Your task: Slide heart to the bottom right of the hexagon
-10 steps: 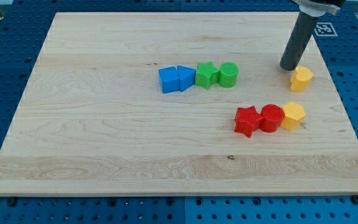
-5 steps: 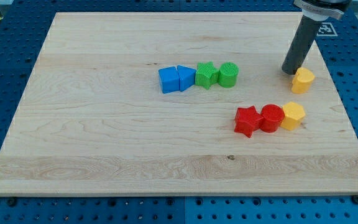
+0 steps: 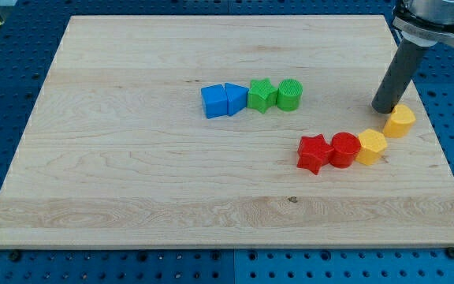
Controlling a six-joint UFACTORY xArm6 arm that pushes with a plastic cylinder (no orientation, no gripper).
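The yellow heart (image 3: 400,121) lies near the board's right edge, up and to the right of the yellow hexagon (image 3: 371,147). My tip (image 3: 385,108) rests on the board against the heart's upper left side. The yellow hexagon is the right end of a row with a red round block (image 3: 344,150) and a red star (image 3: 314,153); it touches the red round block.
A blue square (image 3: 213,102), a blue triangle (image 3: 235,99), a green star (image 3: 262,95) and a green round block (image 3: 289,95) form a row at the board's centre. The wooden board (image 3: 132,173) ends just right of the heart.
My tip has moved right and down, pushing the yellow heart right and down, closer to the board's right edge. The other blocks have not moved.
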